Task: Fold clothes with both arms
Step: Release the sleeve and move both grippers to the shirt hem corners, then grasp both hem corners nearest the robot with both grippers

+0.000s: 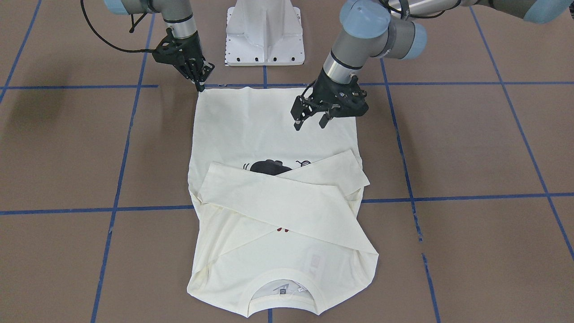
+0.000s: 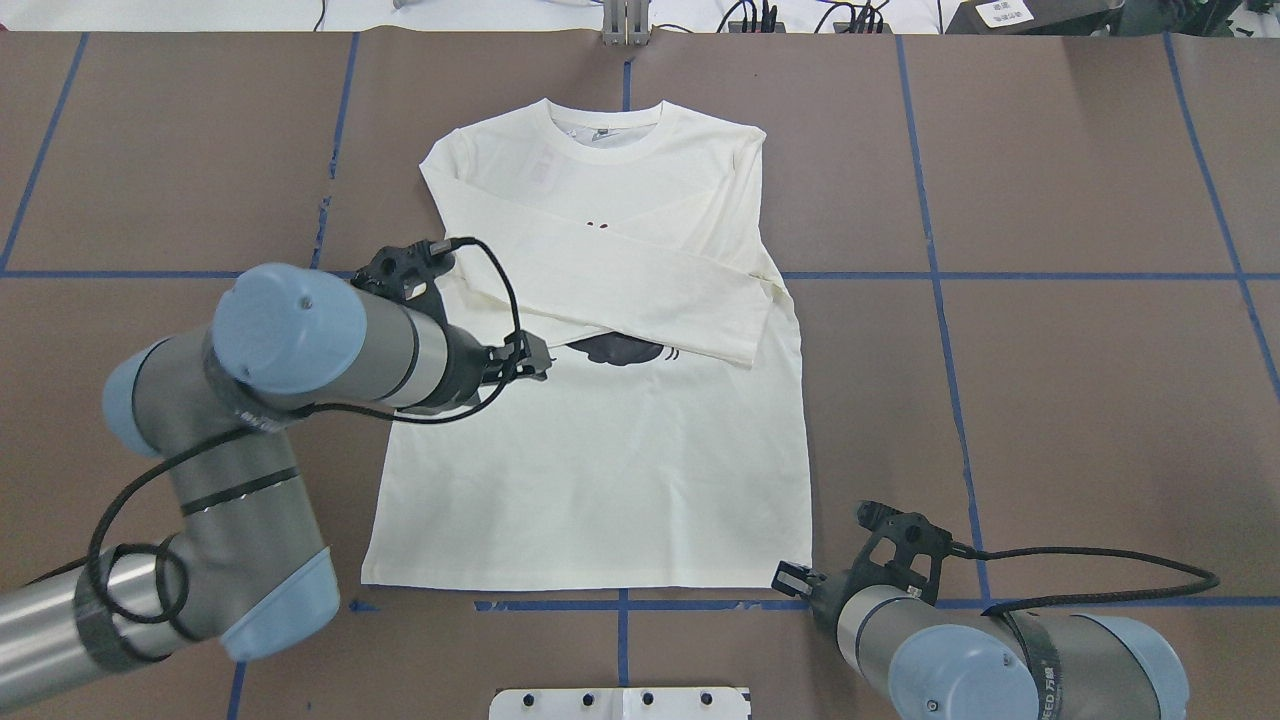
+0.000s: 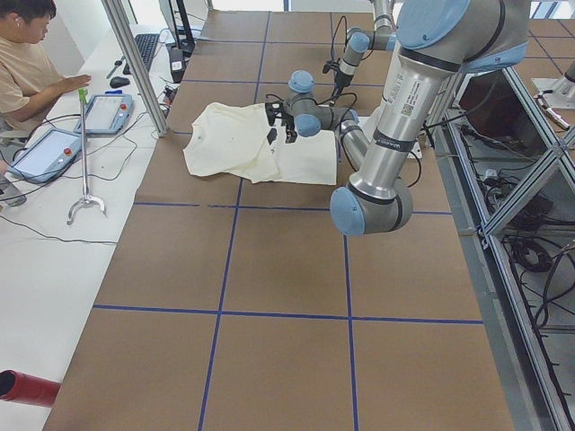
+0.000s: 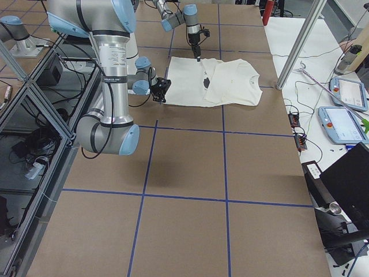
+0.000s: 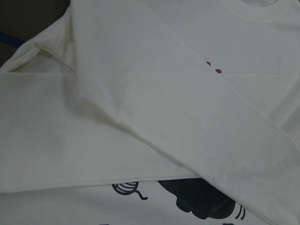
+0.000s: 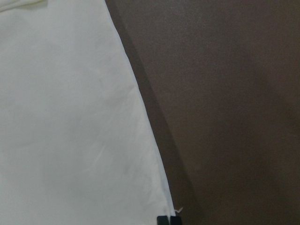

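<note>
The cream shirt (image 1: 251, 125) lies flat and face up on the brown table, neck away from the robot. Both sleeves are crossed over its chest and hide most of the black cat print (image 1: 269, 167). It also shows in the overhead view (image 2: 600, 470). My left gripper (image 1: 310, 124) is open and empty, and hovers over the shirt's lower body near its right side. Its camera looks at the crossed sleeves (image 5: 140, 93). My right gripper (image 1: 200, 85) is shut at the hem corner on the robot's right (image 2: 790, 578). Its fingertips (image 6: 162, 219) are pinched together at that corner.
The white pedestal base (image 1: 264, 31) stands just behind the hem. Blue tape lines (image 1: 114, 208) cross the brown table. In the exterior left view an operator (image 3: 27, 54) sits at a side bench with pendants (image 3: 108, 112) and a grabber stick (image 3: 85, 153).
</note>
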Available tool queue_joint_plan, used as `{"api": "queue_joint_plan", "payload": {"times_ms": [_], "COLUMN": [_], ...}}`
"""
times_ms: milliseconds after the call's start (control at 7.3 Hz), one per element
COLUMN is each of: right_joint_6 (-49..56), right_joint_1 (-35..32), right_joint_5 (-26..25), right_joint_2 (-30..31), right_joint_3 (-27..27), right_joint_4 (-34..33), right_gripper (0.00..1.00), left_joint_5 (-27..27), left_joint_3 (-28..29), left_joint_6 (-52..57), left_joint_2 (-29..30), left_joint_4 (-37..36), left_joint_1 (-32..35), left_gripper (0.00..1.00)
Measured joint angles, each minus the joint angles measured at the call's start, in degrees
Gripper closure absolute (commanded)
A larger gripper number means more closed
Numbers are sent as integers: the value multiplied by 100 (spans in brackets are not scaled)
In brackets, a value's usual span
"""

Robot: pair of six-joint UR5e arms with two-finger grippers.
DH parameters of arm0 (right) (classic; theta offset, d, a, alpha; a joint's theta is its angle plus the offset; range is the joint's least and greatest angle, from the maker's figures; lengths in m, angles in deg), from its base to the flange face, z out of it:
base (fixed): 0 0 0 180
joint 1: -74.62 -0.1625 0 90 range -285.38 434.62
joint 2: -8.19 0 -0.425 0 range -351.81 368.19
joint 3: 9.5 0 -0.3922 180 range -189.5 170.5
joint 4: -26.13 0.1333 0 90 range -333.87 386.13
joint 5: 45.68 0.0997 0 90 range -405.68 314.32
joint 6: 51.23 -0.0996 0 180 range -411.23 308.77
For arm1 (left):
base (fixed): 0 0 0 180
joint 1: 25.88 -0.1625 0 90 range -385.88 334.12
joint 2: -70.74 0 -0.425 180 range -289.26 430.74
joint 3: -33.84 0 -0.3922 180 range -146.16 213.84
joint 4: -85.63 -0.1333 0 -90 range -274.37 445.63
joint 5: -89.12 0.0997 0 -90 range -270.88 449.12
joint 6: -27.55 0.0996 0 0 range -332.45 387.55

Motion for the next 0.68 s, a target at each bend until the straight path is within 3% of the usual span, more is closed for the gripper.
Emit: {"api": "queue_joint_plan", "payload": {"times_ms": [274,685], "right_joint_6": [11,28], "right_joint_1": [-17,-86], "right_joint_5": [24,199], "right_joint_2": [4,-4], "right_joint_3": [-82,-230], "right_joint_4": [0,0], "right_gripper": [100,100], "left_joint_5": [812,1359], "left_joint_3": [-850,-986], "left_joint_6": [-357,-1033], "left_joint_2": [-1146,-1885], "left_joint_4": [-67,-187], "left_joint_1": [-858,-1634], "left_gripper": [32,32]}}
